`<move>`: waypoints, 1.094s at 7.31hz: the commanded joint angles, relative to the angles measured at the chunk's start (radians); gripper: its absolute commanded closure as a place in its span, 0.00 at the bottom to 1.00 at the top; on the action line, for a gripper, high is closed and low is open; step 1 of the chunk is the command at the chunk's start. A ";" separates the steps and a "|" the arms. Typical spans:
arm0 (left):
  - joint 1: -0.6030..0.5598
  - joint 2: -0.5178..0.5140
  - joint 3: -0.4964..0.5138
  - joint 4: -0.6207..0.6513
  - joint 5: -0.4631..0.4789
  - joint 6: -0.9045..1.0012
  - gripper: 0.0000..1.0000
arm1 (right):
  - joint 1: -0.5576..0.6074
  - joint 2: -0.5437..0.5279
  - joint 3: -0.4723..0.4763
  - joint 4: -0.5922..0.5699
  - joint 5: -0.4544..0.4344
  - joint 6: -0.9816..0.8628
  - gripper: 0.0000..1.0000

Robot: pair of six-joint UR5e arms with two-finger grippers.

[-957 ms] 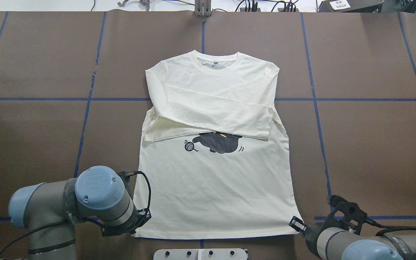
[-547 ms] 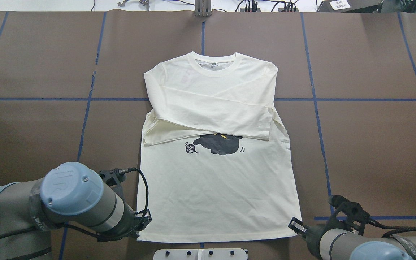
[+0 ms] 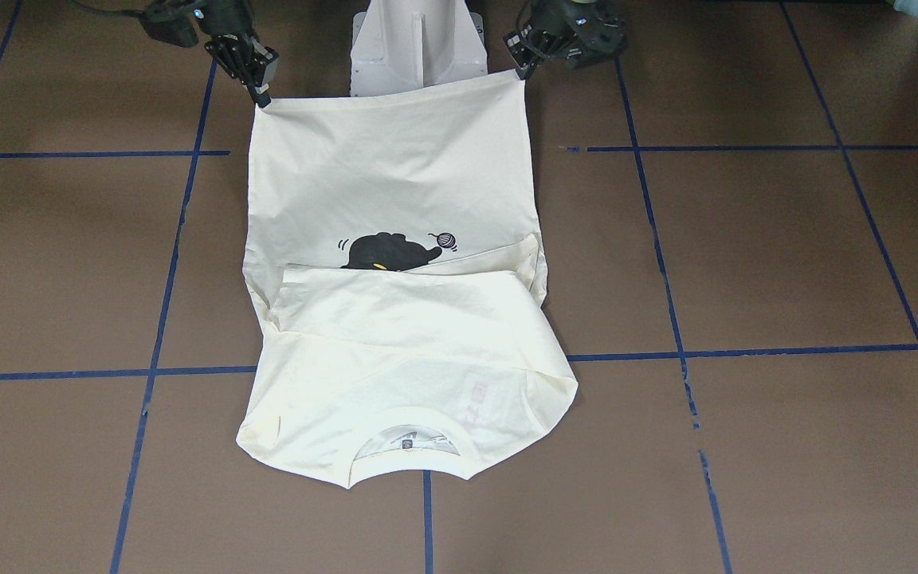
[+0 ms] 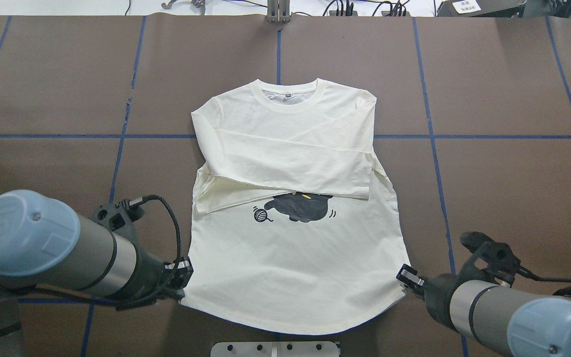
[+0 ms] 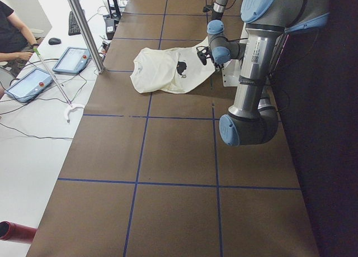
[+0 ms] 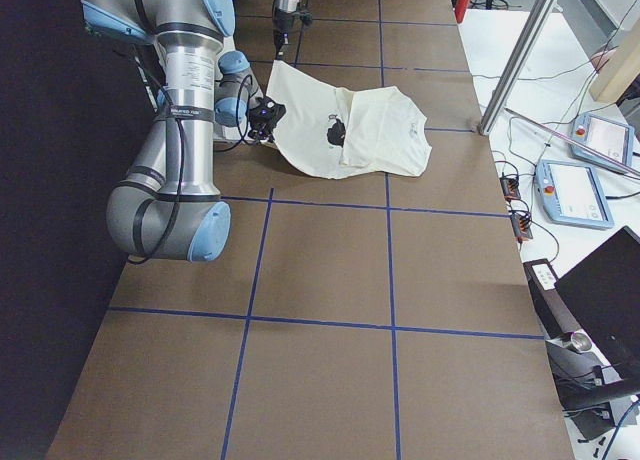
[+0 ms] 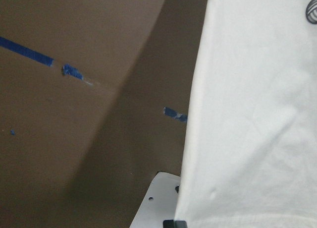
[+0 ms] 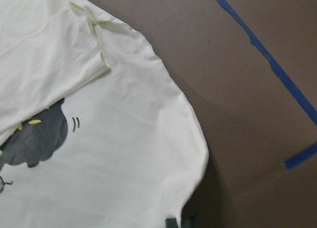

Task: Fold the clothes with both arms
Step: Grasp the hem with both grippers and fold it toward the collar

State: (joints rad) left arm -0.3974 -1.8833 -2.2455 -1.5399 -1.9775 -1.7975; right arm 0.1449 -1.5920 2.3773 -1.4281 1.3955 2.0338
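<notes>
The cream shirt [image 4: 290, 258] lies print side up on the brown table, collar at the far end. Both sleeves are folded across the chest, above the black cat [image 4: 301, 207] and the yarn ball. My left gripper [image 4: 182, 280] is shut on the near left hem corner, and my right gripper [image 4: 405, 277] is shut on the near right hem corner. Both corners are lifted, and the hem sags in a curve between them. In the front-facing view the hem of the shirt [image 3: 395, 175] stretches between the left gripper [image 3: 521, 70] and the right gripper [image 3: 261, 94].
The white pedestal base [image 4: 275, 348] stands just behind the hem at the near table edge. Blue tape lines [image 4: 429, 114] cross the table. Past the far edge are a metal pole [image 5: 84, 28], tablets [image 5: 71, 60] and a person [image 5: 11, 28].
Both grippers have risen with the hem corners, which have come off the table. The whole shirt has slid a little toward the robot. The left arm has moved mostly upward.
</notes>
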 commanded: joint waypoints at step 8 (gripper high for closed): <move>-0.324 -0.356 0.870 -0.485 0.230 0.254 1.00 | 0.647 0.693 -1.070 0.032 0.278 -0.669 1.00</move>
State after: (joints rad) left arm -0.7191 -2.1964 -1.4633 -1.9815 -1.7991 -1.5427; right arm 0.7818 -0.9528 1.3937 -1.4033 1.6737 1.3795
